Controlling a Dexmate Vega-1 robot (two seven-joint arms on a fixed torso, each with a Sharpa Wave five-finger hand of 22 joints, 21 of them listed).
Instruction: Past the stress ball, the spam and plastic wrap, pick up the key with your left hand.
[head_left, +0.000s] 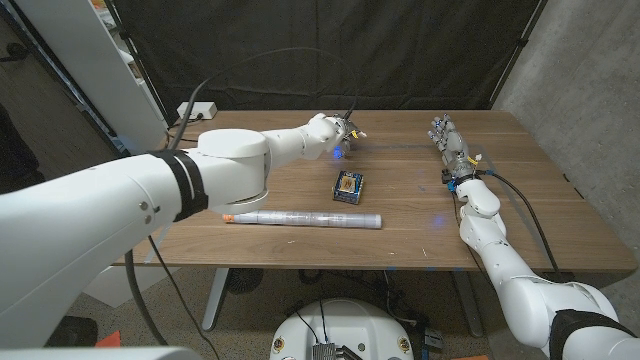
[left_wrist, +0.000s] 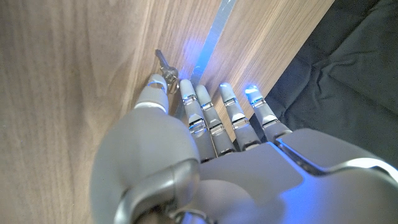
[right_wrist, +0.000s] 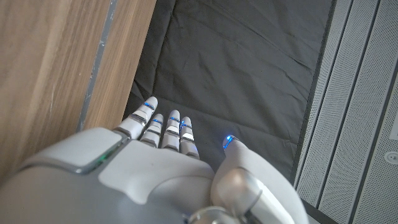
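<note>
In the upper middle of the head view, the left robot hand (head_left: 335, 129) reaches across the wooden tabletop (head_left: 260, 195). The small silver metal key (left_wrist: 165, 66) lies just beyond its fingertips (left_wrist: 186, 87), long axis running away from them. Its fingers are extended close together, holding nothing yet.

The bench (head_left: 300, 185) is brown wood with a visible grain and a smooth, faintly satin top. The left robot hand (left_wrist: 205, 124) has glossy pale-grey plastic shells with metallic bands on its fingers, and the key (left_wrist: 164, 65) at its fingertips looks like dull silvery metal. The right robot hand (right_wrist: 168, 140) shows the same smooth plastic. The plastic wrap (head_left: 305, 217) is a pale, slightly shiny roll. Behind hangs a matt black cloth backdrop (head_left: 400, 50), creased.
</note>
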